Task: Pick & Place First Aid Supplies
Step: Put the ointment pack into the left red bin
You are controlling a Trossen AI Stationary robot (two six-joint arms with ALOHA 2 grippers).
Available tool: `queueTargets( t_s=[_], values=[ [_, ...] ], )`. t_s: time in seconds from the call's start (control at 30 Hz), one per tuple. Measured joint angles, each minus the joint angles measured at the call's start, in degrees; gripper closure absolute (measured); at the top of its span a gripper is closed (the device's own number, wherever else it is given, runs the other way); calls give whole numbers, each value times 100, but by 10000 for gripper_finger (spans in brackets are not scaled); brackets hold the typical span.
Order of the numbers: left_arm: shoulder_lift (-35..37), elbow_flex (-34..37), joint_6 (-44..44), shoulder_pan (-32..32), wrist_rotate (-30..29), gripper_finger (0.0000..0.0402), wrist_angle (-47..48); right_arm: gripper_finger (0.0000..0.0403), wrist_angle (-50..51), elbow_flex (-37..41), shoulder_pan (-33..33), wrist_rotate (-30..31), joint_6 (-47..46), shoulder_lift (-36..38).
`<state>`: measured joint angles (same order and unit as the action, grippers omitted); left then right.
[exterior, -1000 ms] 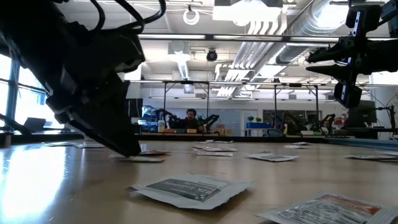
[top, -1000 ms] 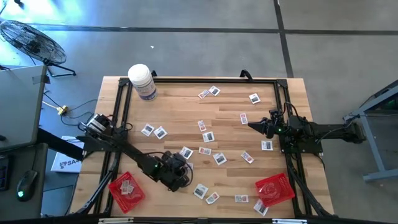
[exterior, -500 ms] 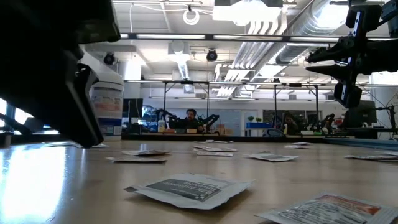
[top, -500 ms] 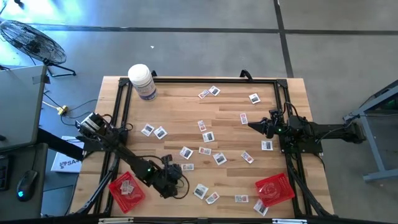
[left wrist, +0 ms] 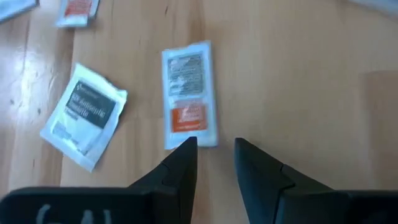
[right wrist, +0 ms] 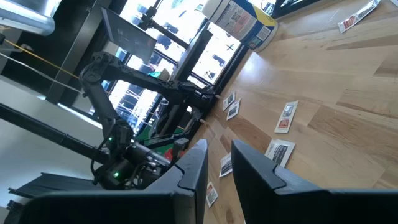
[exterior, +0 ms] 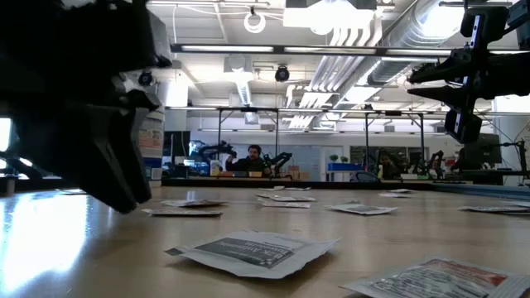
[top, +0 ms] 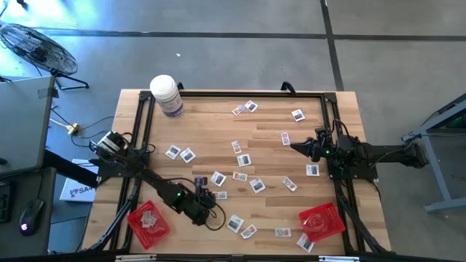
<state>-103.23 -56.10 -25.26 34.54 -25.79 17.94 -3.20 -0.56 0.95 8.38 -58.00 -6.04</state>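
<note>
Overhead and wrist views of a two-arm sorting cell. The first aid supplies (top: pixel 248 159), small flat white packets, lie scattered singly over most of the wooden worktop (top: pixel 218 124), apart enough for each to be taken alone. A few already rest in the left red tray (top: pixel 149 220) at the near left corner. A second red tray (top: pixel 322 220) sits at the near right corner, so that each arm has a drop point on its own side.

The left tool (left wrist: pixel 214 149) hangs low over the near left part of the worktop, just beside the left red tray. Its fingers (left wrist: pixel 182 167) stand a narrow gap apart with bare wood between them, holding nothing. An orange-printed packet (left wrist: pixel 189 102) lies just ahead of the fingertips, a grey-printed packet (left wrist: pixel 83 114) to one side. The low, nose-down posture suits a pinch on a thin flat item; the orange-printed packet appears the likely next pick.

The right tool (right wrist: pixel 217 163) waits raised at the right edge, narrowly parted and empty. A white bottle (top: pixel 167 94) stands at the far left corner.
</note>
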Motion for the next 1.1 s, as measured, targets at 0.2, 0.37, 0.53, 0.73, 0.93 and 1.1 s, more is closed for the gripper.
queueTargets(
  t_s=[0.2,0.37,0.53,0.73,0.93,1.1],
  values=[
    [-69,33,303,-227,249,298,-257,339,-1,0,0,2,0,0],
    [-124,31,368,-266,297,298,-256,339,-9,0,0,0,0,-2],
    [-130,27,237,-375,439,300,-125,339,-9,0,-2,0,0,-2],
    [-170,27,81,-648,906,347,-44,339,-13,0,0,1,0,-2],
    [-188,35,52,-722,820,397,-73,339,-10,-1,-1,0,0,-2],
    [-194,43,-83,-719,595,400,-95,339,-7,0,-2,0,0,-2]
  ],
)
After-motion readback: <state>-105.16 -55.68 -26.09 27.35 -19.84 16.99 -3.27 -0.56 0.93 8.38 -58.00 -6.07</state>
